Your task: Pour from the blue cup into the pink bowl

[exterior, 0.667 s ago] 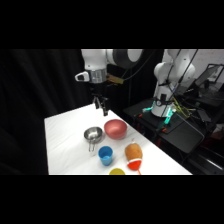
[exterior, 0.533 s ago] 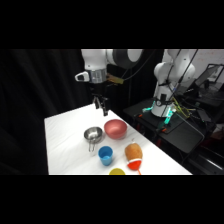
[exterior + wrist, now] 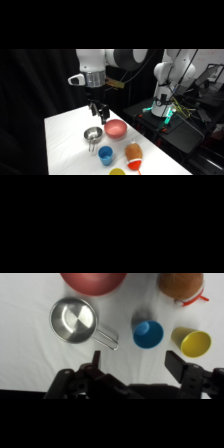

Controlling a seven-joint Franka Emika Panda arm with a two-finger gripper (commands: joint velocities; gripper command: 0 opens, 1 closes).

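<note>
The blue cup (image 3: 105, 155) (image 3: 147, 333) stands upright on the white table (image 3: 65, 132), in front of the pink bowl (image 3: 115, 128) (image 3: 93, 282). My gripper (image 3: 100, 114) (image 3: 134, 363) hangs in the air above the table's far part, behind the bowl and well clear of the cup. In the wrist view its two black fingers (image 3: 176, 365) stand wide apart with nothing between them. The cup sits just beyond the gap between them.
A shiny metal bowl with a handle (image 3: 93, 134) (image 3: 74, 320) sits left of the pink bowl. A brown, potato-shaped object (image 3: 133, 152) (image 3: 181, 286) with a red-orange end and a yellow cup (image 3: 117, 171) (image 3: 192, 342) stand near the table's front right. The base of my arm (image 3: 167, 80) stands behind.
</note>
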